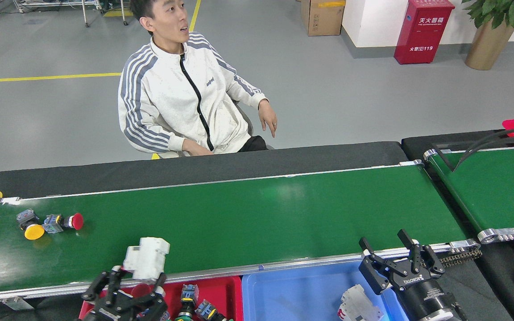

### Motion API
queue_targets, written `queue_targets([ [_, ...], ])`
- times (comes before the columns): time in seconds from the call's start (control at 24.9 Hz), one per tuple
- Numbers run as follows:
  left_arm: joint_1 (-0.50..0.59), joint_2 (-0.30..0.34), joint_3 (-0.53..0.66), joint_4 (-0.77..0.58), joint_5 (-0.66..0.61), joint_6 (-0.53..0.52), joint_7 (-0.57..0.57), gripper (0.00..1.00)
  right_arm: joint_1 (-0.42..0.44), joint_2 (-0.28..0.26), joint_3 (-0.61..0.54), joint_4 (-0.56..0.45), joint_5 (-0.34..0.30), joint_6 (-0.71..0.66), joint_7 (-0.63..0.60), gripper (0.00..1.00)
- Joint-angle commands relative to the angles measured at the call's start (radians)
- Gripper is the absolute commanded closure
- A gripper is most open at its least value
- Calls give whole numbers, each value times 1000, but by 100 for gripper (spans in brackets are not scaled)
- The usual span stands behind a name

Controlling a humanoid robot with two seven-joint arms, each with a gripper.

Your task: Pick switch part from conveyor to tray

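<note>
Head view: left tool (137,278) grips white switch part (146,257).

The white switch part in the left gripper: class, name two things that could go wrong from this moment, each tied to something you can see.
1. The left gripper holds the white switch part by its lower end, above the conveyor rail; a weak grip might drop it there.
2. The red tray below holds push-button parts, while a similar white part lies in the blue tray, so it may be released into the wrong tray.
</note>
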Motion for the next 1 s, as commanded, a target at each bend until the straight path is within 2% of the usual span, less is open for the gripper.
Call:
queue_targets([
  [0.0, 1, -19, -50, -40, 0, -16, 3, 69, -10, -11, -8, -14, -1, -6, -9, 0],
  [0.2, -2, -31, -250, -42, -27, -7, 2, 69, -8, -9, -9, -14, -1, -3, -8, 0],
  [0.32, -2, -38, -398, -43, -83, 98, 3, 68, -7, -11, -9, -14, -1, -3, -9, 0],
  [0.4, -2, -36, -466, -42, -95, 179, 2, 64, -7, -11, -9, -14, -1, -2, -8, 0],
  [0.44, -4, -36, -481, -42, -96, 202, 2, 56, -7, -8, -9, -16, -1, 0, -8, 0],
  [0.48, -4, -36, -486, -42, -96, 216, 2, 41, -5, -6, -9, -19, -1, 2, -8, 0],
  [0.52, -4, -38, -487, -42, -96, 228, 5, 17, -2, -6, -9, -25, -1, 6, -8, 1],
  [0.56, -2, -38, -487, -42, -95, 239, 6, 0, 7, -6, -11, -29, 0, 9, -8, 1],
  [0.8, 2, -38, -478, -42, -92, 237, 9, 0, 90, -26, -27, -75, 5, 69, -9, 0],
  [0.96, 2, -39, -414, -43, -89, 260, 17, 0, 98, -29, -31, -80, 5, 71, -9, 0],
])
